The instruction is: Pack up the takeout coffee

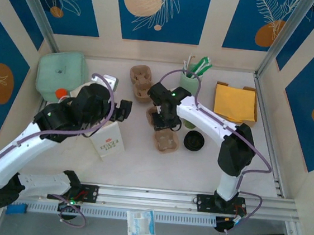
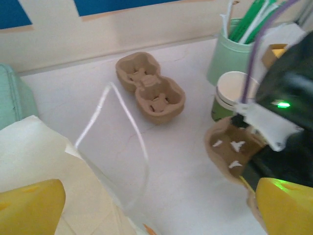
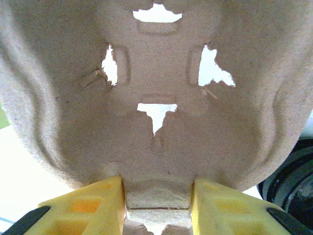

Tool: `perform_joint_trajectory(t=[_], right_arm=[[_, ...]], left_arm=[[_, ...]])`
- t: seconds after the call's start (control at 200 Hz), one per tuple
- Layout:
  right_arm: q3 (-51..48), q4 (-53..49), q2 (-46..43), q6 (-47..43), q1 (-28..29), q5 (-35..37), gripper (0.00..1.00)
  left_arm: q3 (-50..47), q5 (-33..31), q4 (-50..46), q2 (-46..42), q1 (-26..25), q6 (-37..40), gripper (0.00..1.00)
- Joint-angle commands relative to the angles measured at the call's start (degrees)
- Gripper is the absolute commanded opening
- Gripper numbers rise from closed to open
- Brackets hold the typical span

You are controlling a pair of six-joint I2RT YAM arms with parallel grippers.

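Top view: right tool (image 1: 162,118) clamped on a brown moulded-pulp cup carrier (image 1: 165,136) mid-worktop (image 1: 140,169). The small white paper coffee cup with a pale green band (image 1: 189,123) stands just behind it, half hidden by the right arm, with a round black plastic lid (image 1: 194,140) lying apart; left tool (image 1: 124,109) sits beside a white paper bag (image 1: 108,141). Left wrist: left tool (image 2: 159,196) spread wide, nothing gripped — cup (image 2: 229,95) upright, lidless, between the carrier (image 2: 230,149) and a mint-green cup of straws (image 2: 230,61). Right wrist: yellow fingers (image 3: 83,205) of the right tool (image 3: 157,196) pinch the carrier's (image 3: 156,88) centre tab.
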Motion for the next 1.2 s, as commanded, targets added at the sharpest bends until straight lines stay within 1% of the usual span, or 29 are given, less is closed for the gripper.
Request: perform_joint_trajectory(t=[0.0,0.13,0.24,0.375,0.54,0.64,0.72,0.97,1.005,1.07,1.195], right_arm=[[0.3,-1.3,-3.4,0.8,-0.6,-1.5,0.37],[-1.0,-0.9,-5.6,0.7,-1.4,-2.1,0.37],[-2.5,-0.5,-7.5,0.6,-2.3,-2.7,0.37],[-4.1,-0.1,-9.3,0.2,-3.5,-3.1,0.37],[-5.7,0.5,-11.5,-0.3,-5.2,-4.2,0.37],[-6.2,0.7,-13.0,-0.6,-6.1,-4.6,0.37],[-6.5,0.6,-14.2,-0.8,-6.8,-4.9,0.37],[-7.5,0.4,-17.2,-1.6,-9.3,-5.8,0.37],[-7.4,0.4,-17.6,-1.7,-9.7,-6.1,0.37],[-7.3,0.4,-18.1,-1.8,-10.4,-6.5,0.37],[-6.3,0.2,-18.7,-2.2,-11.8,-7.2,0.37]], left_arm=[[1.5,5.5,1.3,1.5,4.6,3.0,1.0],[1.1,8.7,2.8,4.2,8.5,4.0,0.99],[0.8,10.2,4.3,6.1,10.1,4.8,0.98],[0.9,11.7,5.7,8.2,11.3,5.4,0.88],[0.9,12.7,6.8,10.6,11.7,5.7,0.79],[1.1,13.8,7.6,11.6,11.7,5.8,0.7],[1.4,15.5,8.2,12.1,11.7,5.6,0.59],[4.6,22.1,9.7,13.2,11.6,3.0,0.12],[5.0,23.1,10.1,13.5,11.6,2.4,0.07],[5.7,25.1,10.9,13.7,11.2,1.3,0.03],[6.7,26.9,12.2,14.3,10.1,-0.5,0.03]])
